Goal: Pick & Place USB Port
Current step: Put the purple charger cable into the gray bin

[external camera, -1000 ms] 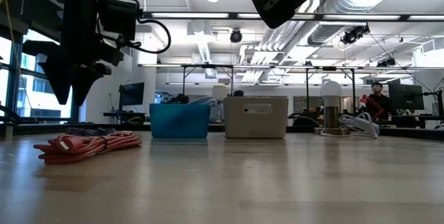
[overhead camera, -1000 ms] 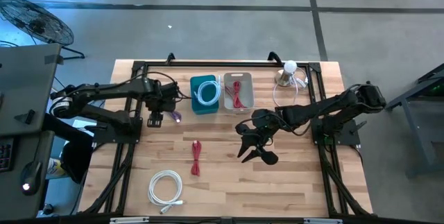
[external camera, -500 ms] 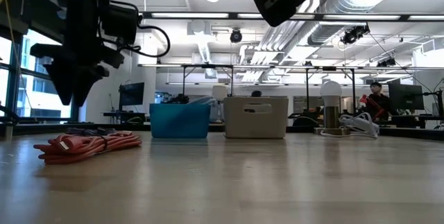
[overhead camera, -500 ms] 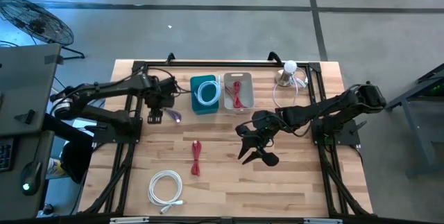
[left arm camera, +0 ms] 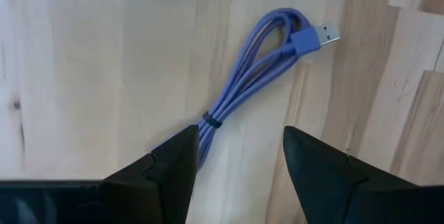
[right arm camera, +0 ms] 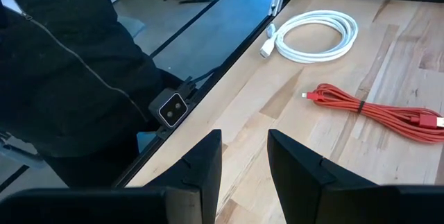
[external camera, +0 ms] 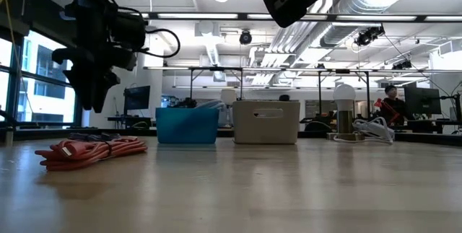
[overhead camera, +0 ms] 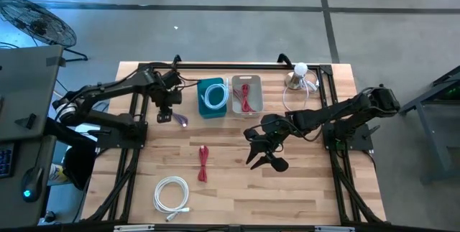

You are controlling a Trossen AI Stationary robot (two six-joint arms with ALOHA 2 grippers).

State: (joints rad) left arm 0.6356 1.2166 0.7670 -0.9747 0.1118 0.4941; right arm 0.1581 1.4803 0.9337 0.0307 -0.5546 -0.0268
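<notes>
Hanging above the desk [overhead camera: 302,189] just beside the blue bin [overhead camera: 211,97], the left hand [overhead camera: 164,111] is open over a bundled purple USB cable [left arm camera: 258,64] lying on the desk; the wrist view shows the bundle running out from under the hand, tied by a small dark band, its plug end free on the wood, while the other end is partly hidden behind the fingers. From above, only a small purple bit of the cable [overhead camera: 181,121] shows past the hand. In the low view the left arm is a dark mass and the cable cannot be made out.

A white cable [overhead camera: 214,97] lies coiled in the blue bin, and a red one [overhead camera: 246,97] in the grey bin [overhead camera: 246,95] just beside it. On the open desk lie a red cable [overhead camera: 203,163] and a white coil [overhead camera: 172,194], well apart from both bins.

The right hand [overhead camera: 260,155] waits mid-desk, fingers spread apart, holding nothing. A person in dark clothing [right arm camera: 69,71] is cut off at the desk's edge.
</notes>
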